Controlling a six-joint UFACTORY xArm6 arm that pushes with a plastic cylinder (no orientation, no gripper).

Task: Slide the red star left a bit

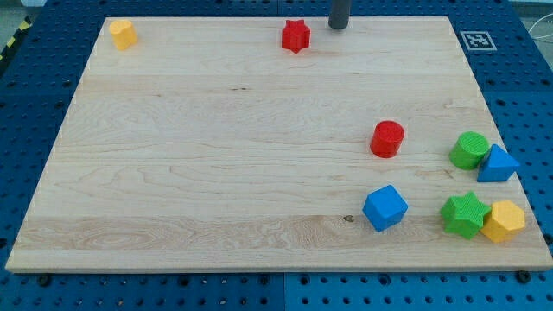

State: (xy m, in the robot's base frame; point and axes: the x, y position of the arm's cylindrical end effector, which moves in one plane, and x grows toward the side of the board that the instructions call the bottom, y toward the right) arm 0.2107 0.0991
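Observation:
The red star (295, 35) lies near the top edge of the wooden board (216, 173), a little right of the middle. My tip (338, 27) is at the view's top, to the right of the star and slightly above it, apart from it with a clear gap.
A yellow block (123, 34) sits in the top left corner. A red cylinder (387, 138) is right of centre. At the bottom right are a green cylinder (469, 150), a blue triangle (498, 164), a blue cube (384, 207), a green star (464, 214) and a yellow hexagon (504, 221).

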